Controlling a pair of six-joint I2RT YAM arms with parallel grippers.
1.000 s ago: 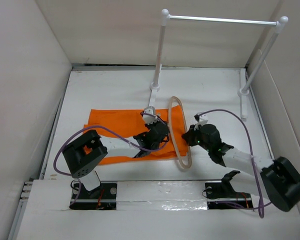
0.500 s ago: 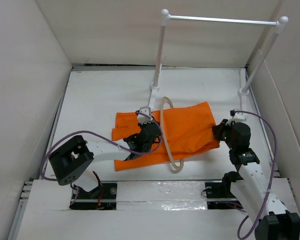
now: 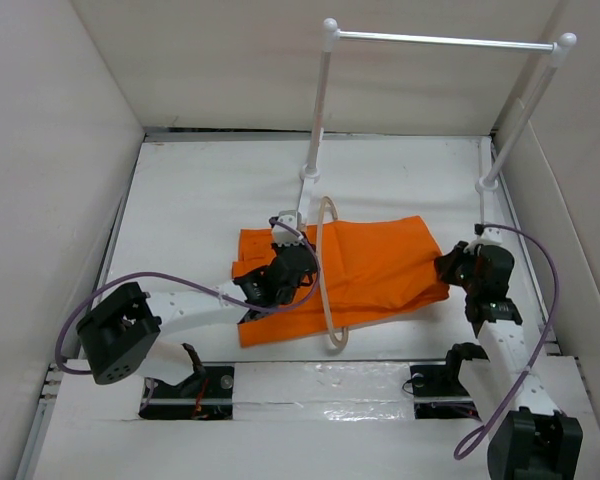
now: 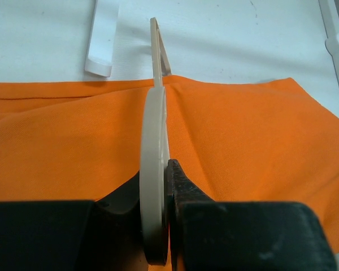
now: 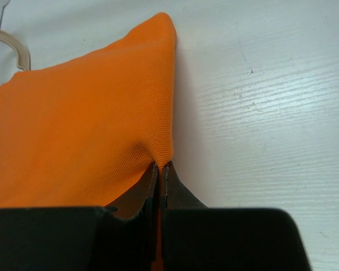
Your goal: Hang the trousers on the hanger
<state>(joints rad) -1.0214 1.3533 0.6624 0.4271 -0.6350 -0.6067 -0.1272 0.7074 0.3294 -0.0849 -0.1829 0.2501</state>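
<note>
The orange trousers point(image 3: 370, 265) lie folded across the middle of the table and run through the pale beige hanger point(image 3: 325, 270), which stands on edge over them. My left gripper point(image 3: 298, 262) is shut on the hanger's rim point(image 4: 155, 141), with orange cloth point(image 4: 62, 141) on both sides of it. My right gripper point(image 3: 450, 270) is shut on the right-hand edge of the trousers point(image 5: 90, 113), low over the table. The hanger's curved rim point(image 5: 14, 48) shows at the far left of the right wrist view.
The white rail point(image 3: 445, 40) with two posts stands at the back, its left foot point(image 3: 308, 185) just behind the hanger and its right foot point(image 3: 485, 200) near my right arm. White walls enclose the table point(image 3: 210, 190) on three sides.
My right gripper has drawn the cloth rightwards through the hanger and spread it toward the right. My left gripper and the hanger shifted left and slightly nearer.
</note>
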